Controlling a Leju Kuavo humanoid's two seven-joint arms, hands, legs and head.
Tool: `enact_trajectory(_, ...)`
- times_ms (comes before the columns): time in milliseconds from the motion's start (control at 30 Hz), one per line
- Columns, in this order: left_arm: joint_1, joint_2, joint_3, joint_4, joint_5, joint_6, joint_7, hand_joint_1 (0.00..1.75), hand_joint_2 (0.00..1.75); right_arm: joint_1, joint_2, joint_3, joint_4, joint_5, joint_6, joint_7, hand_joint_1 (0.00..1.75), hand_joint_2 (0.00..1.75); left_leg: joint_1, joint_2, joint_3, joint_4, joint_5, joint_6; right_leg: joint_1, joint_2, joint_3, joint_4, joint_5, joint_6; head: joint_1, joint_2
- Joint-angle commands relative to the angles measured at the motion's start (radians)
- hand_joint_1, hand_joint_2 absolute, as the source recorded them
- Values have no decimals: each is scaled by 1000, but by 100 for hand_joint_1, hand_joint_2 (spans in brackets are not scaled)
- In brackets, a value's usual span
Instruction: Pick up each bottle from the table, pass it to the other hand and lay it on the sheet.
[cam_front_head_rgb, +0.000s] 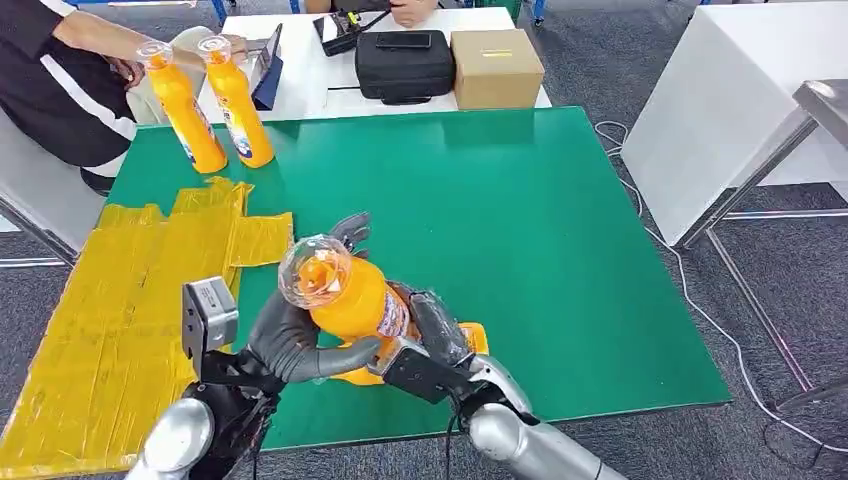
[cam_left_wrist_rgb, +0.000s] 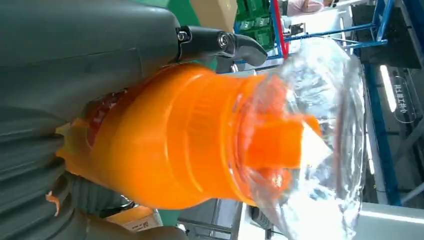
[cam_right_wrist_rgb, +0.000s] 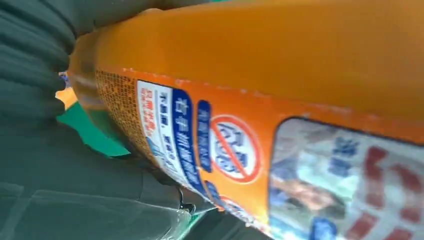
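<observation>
Nearby, two bottles (cam_front_head_rgb: 210, 100), perhaps a case (cam_front_head_rgb: 404, 64).

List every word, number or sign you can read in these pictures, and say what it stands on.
No text reads clearly enough to quote.
Held orange bottle, label: white Chinese characters on blue strips, blurred.
Same label: red circle with a slash, a prohibition sign.
Two standing bottles: labels too small.
Cardboard box: yellow sticker too small.
Background wall sign: turned, blurred.

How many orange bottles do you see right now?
4. Two bottles stand upright at the green table's far left corner; the third bottle is held between both hands near the front edge; a fourth lies on the table beneath them.
</observation>
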Motion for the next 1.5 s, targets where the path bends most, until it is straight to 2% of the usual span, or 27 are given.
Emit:
enact_trajectory(33,-36,-22,-62,63,-8,16,-18,136,175,-57,-3,78,12,-9,60,5,175,175,1,-2,1,0,-1,-2,0,1,2,-1,-1,-1,0,0)
enact_trajectory(67,-36,-20,-62,62,-9,25,-23,173,175,-57,0,75,11,-8,64,5,175,175,1,-2,1,0,-1,-2,0,1,2,-1,-1,-1,0,0)
enact_trajectory(967,-16,-23,-21,43,-25,51,-41,175,175,-60,30,42,12,-8,76,18,175,175,1,-1,2,0,-1,-2,0,3,2,0,-1,-1,0,0)
enact_trajectory(1000,-13,-21,-15,37,-37,54,-50,175,175,-53,30,31,10,0,61,29,115,175,0,-1,1,0,-1,-2,0,2,1,0,0,-1,0,0)
enact_trajectory(1033,-9,-15,0,22,-89,76,-70,175,175,-40,28,12,0,18,33,41,0,175,1,-1,2,0,-1,-3,0,3,2,0,-1,-1,0,0)
enact_trajectory(1167,52,-12,135,-80,-248,146,-110,175,175,68,-9,-119,-117,58,-38,53,0,175,1,-2,2,0,-1,-3,0,2,2,0,-1,-1,0,0)
enact_trajectory(1233,101,-10,235,-151,-366,180,-122,175,175,156,-21,-235,-200,181,-118,119,0,175,0,-4,2,0,-1,-3,0,0,3,0,-2,-1,0,0)
enact_trajectory(1267,121,-15,282,-183,-411,184,-121,175,175,197,-21,-291,-241,198,-122,130,0,175,1,-4,2,0,-2,-3,0,0,3,-1,-2,-1,0,0)
enact_trajectory(1433,134,-22,324,-207,-464,195,-129,175,175,228,-16,-336,-269,208,-119,138,0,175,1,-5,3,0,-3,-4,0,0,5,-1,-3,-1,0,0)
enact_trajectory(1467,172,-72,543,-354,-711,256,-128,175,175,431,52,-607,-497,221,-207,69,0,175,1,-5,0,1,-2,-3,0,-1,2,0,-2,-1,0,0)
enact_trajectory(1500,176,-46,567,-349,-734,280,-136,175,175,472,80,-627,-565,229,-194,51,0,175,0,-6,-3,2,-2,-2,0,-2,-2,2,-3,-1,0,0)
